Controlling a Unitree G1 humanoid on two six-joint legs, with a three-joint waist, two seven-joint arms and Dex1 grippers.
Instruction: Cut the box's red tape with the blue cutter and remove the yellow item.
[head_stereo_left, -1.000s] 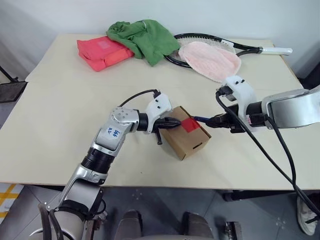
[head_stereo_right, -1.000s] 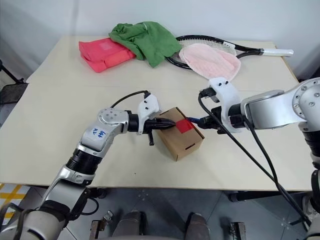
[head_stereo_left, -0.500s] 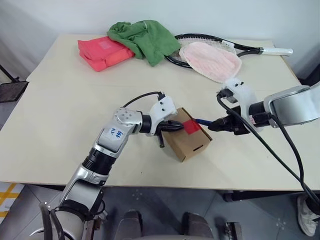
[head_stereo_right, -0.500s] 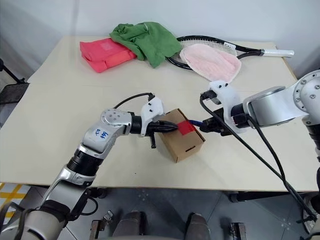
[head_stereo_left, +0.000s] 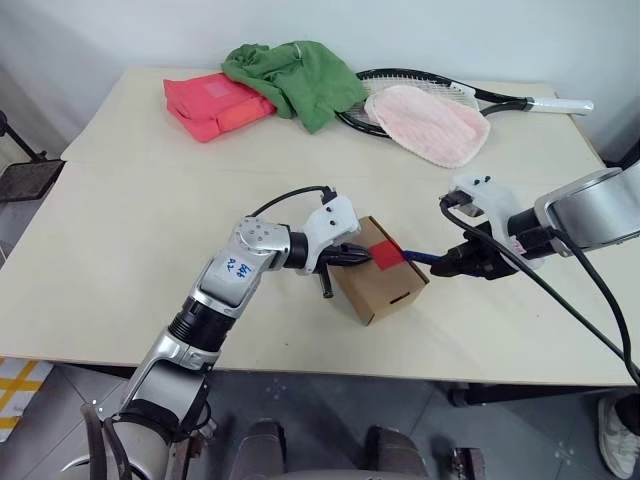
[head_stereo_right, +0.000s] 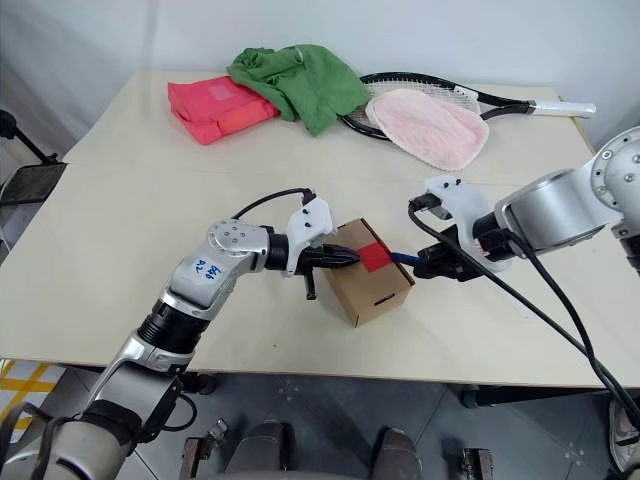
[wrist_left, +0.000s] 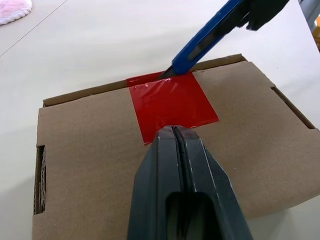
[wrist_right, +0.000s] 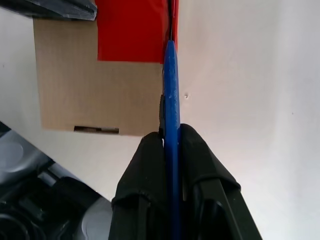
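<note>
At the box (head_stereo_left: 378, 282) seam, right gripper (wrist_right: 171, 142) holds the blue cutter (wrist_left: 207, 36) tip on the red tape (wrist_left: 171, 104), left gripper (wrist_left: 175, 137) closed pinning the lid; tape partly cut, toy not out

At the far edge of your bench (head_stereo_left: 130, 200) you have a pink-red folded bag (head_stereo_left: 214, 103), a crumpled green cloth (head_stereo_left: 295, 78), and what looks like a pink towel (head_stereo_left: 428, 122) lying over a racket (head_stereo_left: 500, 100).
</note>
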